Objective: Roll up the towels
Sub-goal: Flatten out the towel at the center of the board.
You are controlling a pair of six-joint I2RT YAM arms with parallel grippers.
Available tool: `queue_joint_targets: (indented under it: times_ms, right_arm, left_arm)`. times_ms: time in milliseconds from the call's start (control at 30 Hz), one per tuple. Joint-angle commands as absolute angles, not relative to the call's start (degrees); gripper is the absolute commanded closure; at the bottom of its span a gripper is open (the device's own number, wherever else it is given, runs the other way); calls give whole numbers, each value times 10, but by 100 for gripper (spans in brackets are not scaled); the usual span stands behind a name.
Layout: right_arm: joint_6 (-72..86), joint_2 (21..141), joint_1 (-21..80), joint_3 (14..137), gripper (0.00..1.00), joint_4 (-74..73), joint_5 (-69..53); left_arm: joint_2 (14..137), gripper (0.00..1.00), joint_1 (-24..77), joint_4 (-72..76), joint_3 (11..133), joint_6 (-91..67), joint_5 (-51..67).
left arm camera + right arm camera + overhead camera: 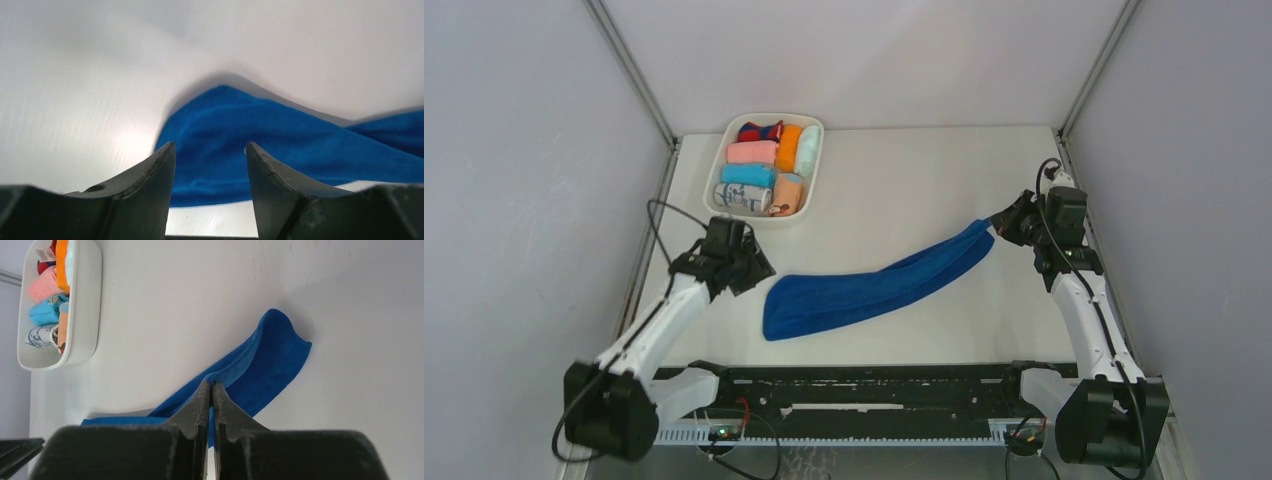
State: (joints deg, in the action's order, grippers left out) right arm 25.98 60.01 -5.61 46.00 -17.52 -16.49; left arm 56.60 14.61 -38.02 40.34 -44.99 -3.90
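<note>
We see the royal-blue towel (864, 290) stretched out in a long diagonal band across the middle of the white table (904, 170). Its broad, rounded end lies flat toward the near left, and its narrow end rises toward the far right. The right gripper (1002, 222) has that narrow end, with its 2 fingers pressed together on the towel's edge. In the right wrist view the closed tips (211, 390) meet right on the seam of the blue cloth (270, 360), which fans out beyond them onto the table.

The left gripper (759, 272) hangs low just beside the towel's broad end, and from above we cannot tell whether it touches. Its fingers are spread and nothing is between them. In the left wrist view the gap between the tips (210, 147) frames the rounded blue end (280, 145), which lies on the table past them.

At the far left of the table stands a white tray (820, 150) holding rolled cloths. The peach-orange towel (787, 193) sits rolled in the tray's near right corner. Around it we count a pink roll (752, 152), a light-blue roll (747, 175), a white printed roll (742, 197), a plain orange roll (789, 147), a mint roll (808, 150), and 1 red-and-blue bundle (759, 131) at the far end.
</note>
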Motion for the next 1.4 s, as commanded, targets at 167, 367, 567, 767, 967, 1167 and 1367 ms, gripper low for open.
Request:
queue_joint_targets:
  times_ms: [167, 367, 567, 767, 967, 1167, 1367]
  right_arm:
    - [247, 592, -49, 455, 100, -147, -177]
    - [246, 594, -48, 454, 100, -146, -181]
    - [245, 595, -48, 454, 100, -146, -185]
    - [243, 595, -48, 454, 100, -145, -185]
    - [248, 587, -48, 454, 100, -142, -188]
    - [249, 576, -48, 454, 100, -146, -187]
    - [247, 576, -48, 454, 100, -146, -187]
  left_arm:
    - [779, 41, 193, -364, 525, -308, -67]
    - [864, 41, 205, -357, 557, -283, -83]
    - [937, 46, 210, -346, 579, -276, -86]
    - [959, 82, 210, -358, 605, -264, -115]
    - [896, 100, 213, -415, 655, -275, -239]
    - [823, 86, 249, -489, 642, -355, -383]
    - [734, 56, 260, -453, 554, -399, -382]
